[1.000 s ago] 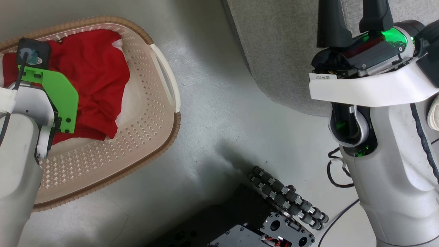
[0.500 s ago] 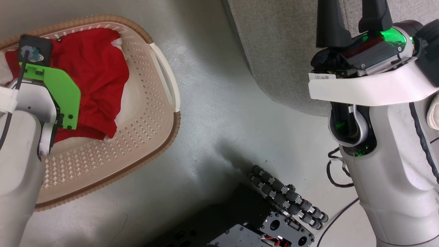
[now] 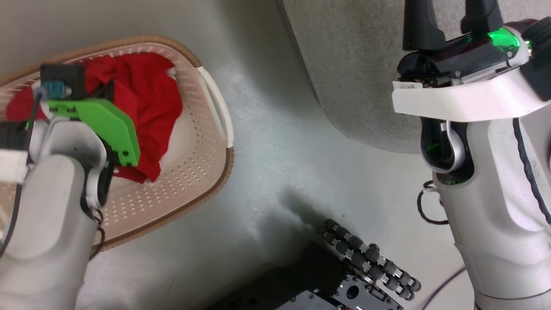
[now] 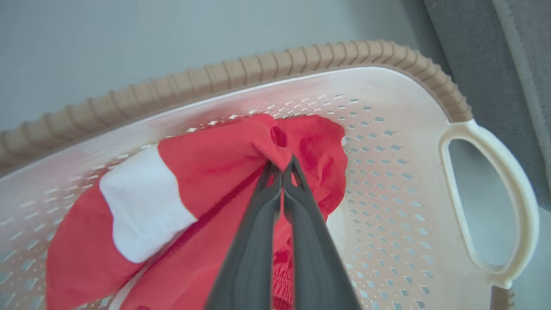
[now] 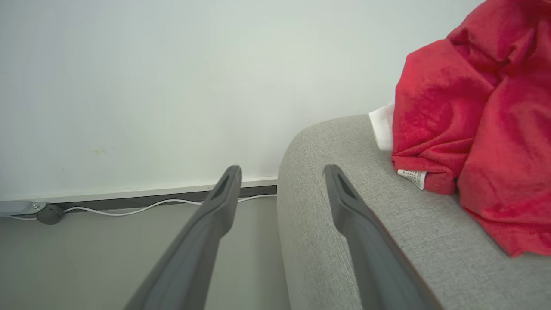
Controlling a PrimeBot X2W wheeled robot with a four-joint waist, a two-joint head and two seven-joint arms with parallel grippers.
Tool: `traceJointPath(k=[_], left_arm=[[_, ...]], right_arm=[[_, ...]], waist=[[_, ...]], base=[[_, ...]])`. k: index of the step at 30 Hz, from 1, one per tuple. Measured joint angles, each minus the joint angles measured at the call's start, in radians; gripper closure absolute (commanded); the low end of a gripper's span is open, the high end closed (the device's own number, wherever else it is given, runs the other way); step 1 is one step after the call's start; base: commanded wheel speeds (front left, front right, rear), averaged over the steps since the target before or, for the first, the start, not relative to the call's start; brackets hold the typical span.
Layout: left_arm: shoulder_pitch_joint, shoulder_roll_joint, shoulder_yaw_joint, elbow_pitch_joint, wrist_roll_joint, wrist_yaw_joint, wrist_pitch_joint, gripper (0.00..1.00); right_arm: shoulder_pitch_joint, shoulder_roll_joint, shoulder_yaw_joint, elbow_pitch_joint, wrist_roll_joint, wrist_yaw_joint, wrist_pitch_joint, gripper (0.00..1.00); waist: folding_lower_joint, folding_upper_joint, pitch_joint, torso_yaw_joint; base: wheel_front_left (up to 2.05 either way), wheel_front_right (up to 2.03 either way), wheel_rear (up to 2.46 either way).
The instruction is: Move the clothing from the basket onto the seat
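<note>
Head view: clothing sits in the basket, left; seat far right.
Left wrist view: left tool clamps a red fold; next, likely lift clear of the rim.
Right wrist view: right tool spread, empty, beside the seat, which bears a garment.

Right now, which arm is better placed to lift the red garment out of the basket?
Left. The left gripper is shut on a fold of the garment inside the basket. The right gripper is open by the sofa, away from the basket.
</note>
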Motion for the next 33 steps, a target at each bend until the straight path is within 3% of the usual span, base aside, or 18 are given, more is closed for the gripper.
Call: traceJointPath(k=[7,15,28,33], left_arm=[[0.133,-0.049,0.055,-0.041,-0.097,-0.015,-0.170,1.00],[0.185,-0.051,0.122,-0.183,-0.104,-0.025,-0.363,1.00],[0.221,-0.123,0.086,-0.310,-0.155,-0.090,-0.474,1.00],[0.224,-0.146,0.033,-0.314,-0.157,-0.111,-0.473,1.00]], right_arm=[[-0.001,-0.003,-0.051,0.016,-0.107,0.044,0.000,0.00],[-0.021,-0.072,-0.109,0.029,-0.160,0.080,0.000,0.00],[0.078,-0.144,-0.144,0.068,-0.188,0.116,0.000,0.00],[0.150,-0.164,-0.095,0.090,-0.219,0.148,0.000,0.00]], waist=[[0.0000,0.0000,-0.084,0.077],[0.0000,0.0000,-0.180,0.174],[0.0000,0.0000,-0.352,0.345],[0.0000,0.0000,-0.421,0.413]], base=[[0.00,0.00,0.00],[0.00,0.00,0.00],[0.00,0.00,0.00],[0.00,0.00,0.00]])
